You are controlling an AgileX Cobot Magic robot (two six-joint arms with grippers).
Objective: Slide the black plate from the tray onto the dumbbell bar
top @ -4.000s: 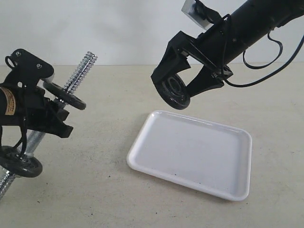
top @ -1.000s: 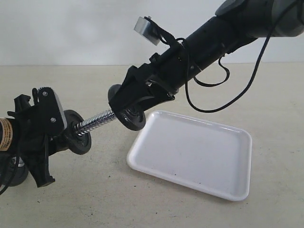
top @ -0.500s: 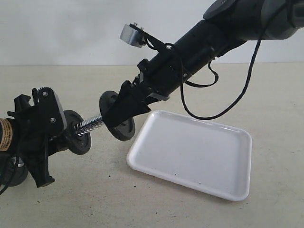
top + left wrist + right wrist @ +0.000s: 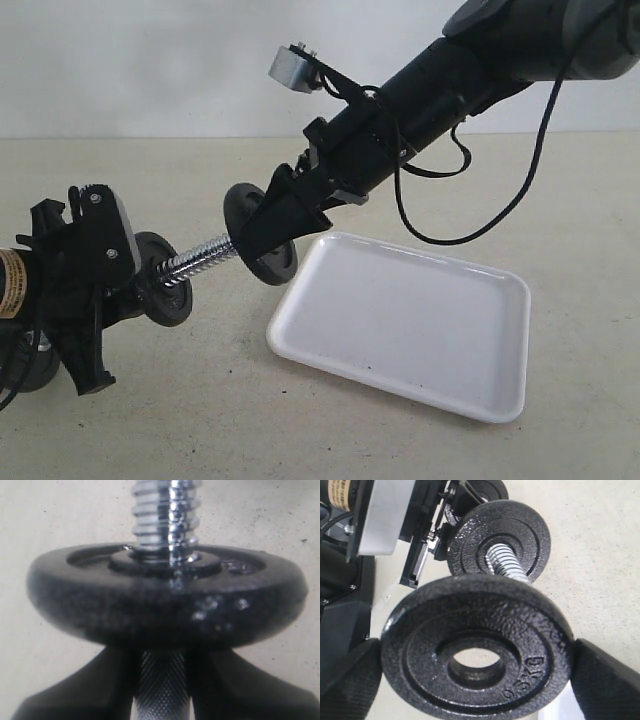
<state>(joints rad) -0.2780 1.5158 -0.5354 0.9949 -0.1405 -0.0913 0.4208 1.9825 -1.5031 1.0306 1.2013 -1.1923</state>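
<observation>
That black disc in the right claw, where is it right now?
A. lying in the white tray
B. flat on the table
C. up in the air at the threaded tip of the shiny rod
C: the right claw grips the black plate by its rim in the air at the dumbbell bar's threaded tip, clear of the tray.
</observation>
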